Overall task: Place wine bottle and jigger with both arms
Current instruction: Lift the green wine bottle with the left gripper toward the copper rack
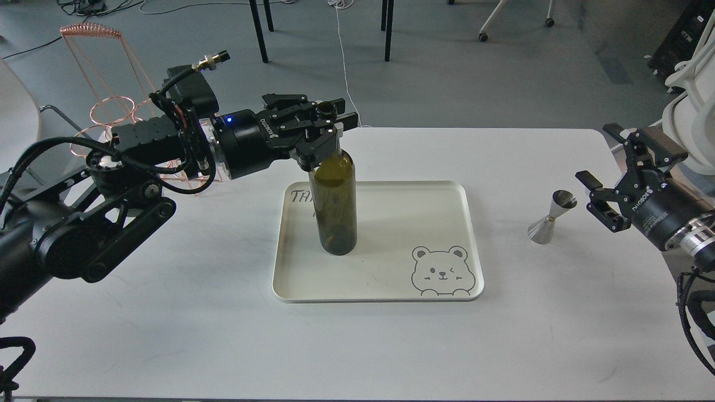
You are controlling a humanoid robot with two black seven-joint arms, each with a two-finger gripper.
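Note:
The dark olive-green wine bottle [334, 206] stands upright on the left part of the cream tray [391, 296]. My left gripper [327, 129] is shut around the bottle's neck, hiding most of it; only the rim shows between the fingers. The steel jigger [550, 219] stands upright on the white table to the right of the tray. My right gripper [593, 195] is open and empty, just to the right of the jigger, not touching it.
A copper wire rack [106, 106] stands at the table's far left behind my left arm. The tray has a bear drawing [442, 272] at its front right corner. Chair and table legs stand on the floor beyond the table's far edge.

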